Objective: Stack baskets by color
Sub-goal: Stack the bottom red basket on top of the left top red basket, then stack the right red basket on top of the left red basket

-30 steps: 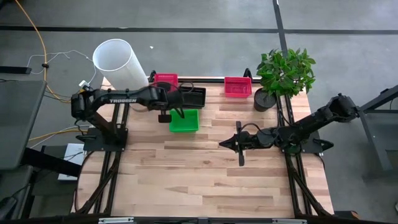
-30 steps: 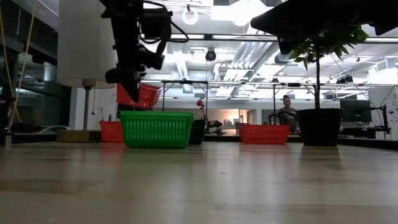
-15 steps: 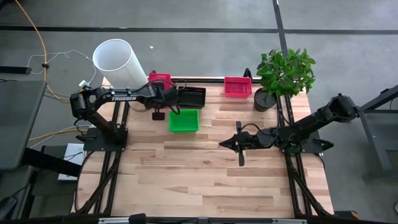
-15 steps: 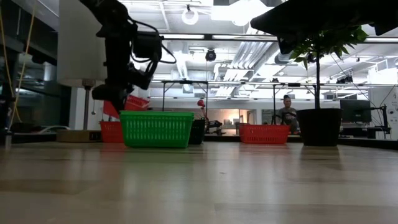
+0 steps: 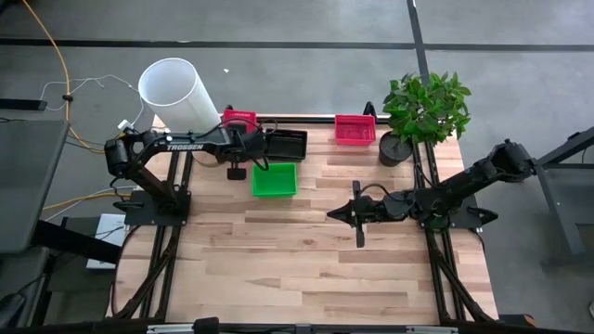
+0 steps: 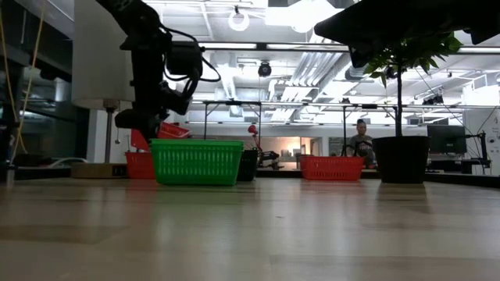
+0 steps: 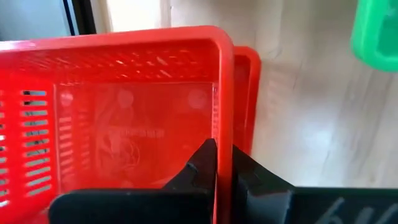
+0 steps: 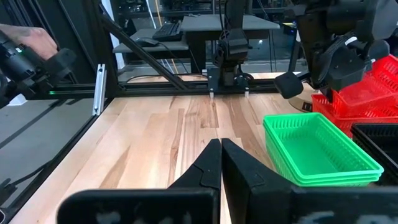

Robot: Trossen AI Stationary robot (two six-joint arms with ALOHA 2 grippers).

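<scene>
My left gripper (image 5: pixel 244 133) is shut on a pink-red basket (image 5: pixel 238 118) at the table's far left, close to the white cylinder. That basket hangs tilted over a second pink-red basket (image 7: pixel 247 93) standing on the table (image 6: pixel 139 164). Whether the two touch I cannot tell. A green basket (image 5: pixel 275 179) stands just nearer, and a black basket (image 5: pixel 288 142) stands to the right of the held one. A third pink-red basket (image 5: pixel 355 129) rests at the far edge by the plant. My right gripper (image 5: pixel 332 216) hovers shut at mid-table, holding nothing. My left gripper pinches one side wall of the pink-red basket at its rim (image 7: pixel 222 124), near a corner. One finger (image 7: pixel 202 165) is inside the basket and the other is outside. The fingers slant down from above. The basket hangs tilted over the other pink-red basket.
A tall white cylinder (image 5: pixel 176 93) stands at the far left corner. A potted plant (image 5: pixel 422 111) stands in a black pot (image 5: pixel 394 148) at the far right. The near half of the wooden table (image 5: pixel 306 269) is bare board. A person (image 6: pixel 361 140) sits in the room behind.
My left gripper has gone down and toward the table's far left corner with the pink-red basket. The basket has sunk from clear above the green basket's rim to low over the pink-red basket on the table. It is still tilted.
</scene>
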